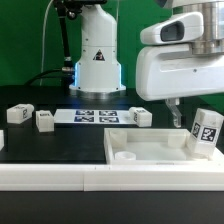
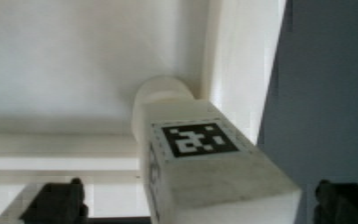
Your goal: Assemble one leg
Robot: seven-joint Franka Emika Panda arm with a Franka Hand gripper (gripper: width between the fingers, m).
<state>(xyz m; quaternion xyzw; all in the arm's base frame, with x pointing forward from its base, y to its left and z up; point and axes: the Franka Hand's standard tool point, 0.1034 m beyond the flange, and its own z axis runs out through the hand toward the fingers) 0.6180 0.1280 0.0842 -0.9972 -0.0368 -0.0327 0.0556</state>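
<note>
A leg (image 1: 207,128), a small white post with a black-and-white tag, stands tilted at the corner of the white panel (image 1: 140,150) on the exterior view's right. In the wrist view the leg (image 2: 201,150) rises from the panel's corner (image 2: 87,60) between my two dark fingers (image 2: 51,202). My gripper (image 2: 201,208) is open around the leg, with a gap showing on each side. In the exterior view my gripper (image 1: 190,115) hangs just above and beside the leg.
Three more tagged legs lie on the dark table: two (image 1: 17,114) (image 1: 45,120) on the exterior view's left and one (image 1: 135,116) behind the panel. The marker board (image 1: 95,116) lies between them. The robot base (image 1: 97,60) stands at the back.
</note>
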